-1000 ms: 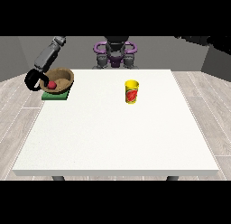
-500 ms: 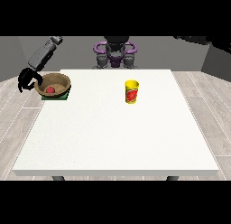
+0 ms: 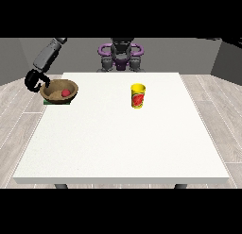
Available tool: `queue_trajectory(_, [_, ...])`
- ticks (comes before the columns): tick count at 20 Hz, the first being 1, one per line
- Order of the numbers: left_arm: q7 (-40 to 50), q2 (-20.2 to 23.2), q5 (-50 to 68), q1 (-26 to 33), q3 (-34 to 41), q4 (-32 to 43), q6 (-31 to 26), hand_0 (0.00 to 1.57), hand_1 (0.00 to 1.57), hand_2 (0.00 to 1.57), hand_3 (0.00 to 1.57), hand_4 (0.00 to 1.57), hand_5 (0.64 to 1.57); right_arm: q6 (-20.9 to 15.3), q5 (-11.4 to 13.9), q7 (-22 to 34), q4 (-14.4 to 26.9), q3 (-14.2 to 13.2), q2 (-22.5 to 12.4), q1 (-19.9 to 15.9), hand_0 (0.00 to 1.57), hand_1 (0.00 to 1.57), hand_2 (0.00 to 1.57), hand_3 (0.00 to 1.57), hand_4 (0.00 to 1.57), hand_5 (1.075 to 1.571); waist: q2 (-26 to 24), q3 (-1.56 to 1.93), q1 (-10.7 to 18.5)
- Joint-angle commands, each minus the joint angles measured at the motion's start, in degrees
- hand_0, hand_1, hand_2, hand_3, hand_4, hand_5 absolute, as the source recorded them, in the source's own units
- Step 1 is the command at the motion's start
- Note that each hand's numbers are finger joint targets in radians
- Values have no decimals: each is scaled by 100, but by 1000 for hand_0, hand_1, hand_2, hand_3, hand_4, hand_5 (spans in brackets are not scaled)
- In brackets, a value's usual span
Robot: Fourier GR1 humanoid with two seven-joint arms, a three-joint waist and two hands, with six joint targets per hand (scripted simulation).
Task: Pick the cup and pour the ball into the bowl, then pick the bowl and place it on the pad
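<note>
White table (image 3: 123, 148) fills foreground. Yellow cup (image 3: 137, 96) upright mid-table, right of centre. Far left corner: brown bowl (image 3: 59, 91) holding red ball (image 3: 65, 93), sitting on green pad (image 3: 47, 102). Hand at view's left (image 3: 34, 80) beside bowl's rim, fingers curled, gripping it.

There is a single view — a camera standing across the white table (image 3: 123, 134) from the robot (image 3: 121, 54), raised and tilted down so the whole tabletop shows. It faces the robot, which appears small beyond the table's far edge. The table's near edge lies closest to the lens, low in the view — grey floor shows on both sides of the table.
</note>
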Motion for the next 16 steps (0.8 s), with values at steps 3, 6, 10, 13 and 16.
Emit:
queue_trajectory(3, [-25, 130, -207, 19, -88, 565, -1, 0, 0, 0, 0, 654, 1544, 146, -39, 657, 57, 104, 140, 28, 1571, 1571, 1571, 1401, 952, 1545, -491, -5, -219])
queue_trajectory(6, [28, 406, -32, -178, 111, 619, -27, 0, 0, 0, 0, 651, 1538, -175, -360, 815, 226, -355, -302, -209, 1337, 1337, 1571, 1060, 0, 1571, -128, -1, -218])
queue_trajectory(10, [182, 464, 63, -156, 66, 483, -29, 0, 0, 0, 0, 654, 1546, -223, -196, 823, 274, -204, -355, -131, 0, 0, 0, 0, 0, 1503, -237, 2, -108])
queue_trajectory(13, [779, -104, 502, -152, -253, -416, 210, 0, 0, 0, 0, 870, 1557, 0, -171, 1128, 574, -208, -606, -145, 0, 0, 0, 0, 0, 1484, -653, 17, -2])
queue_trajectory(16, [1024, -421, 435, -43, -646, -386, 284, 0, 0, 0, 0, 983, 1570, 194, -197, 1632, 339, -146, -841, -463, 0, 0, 0, 0, 0, 1416, -1497, 0, -63])
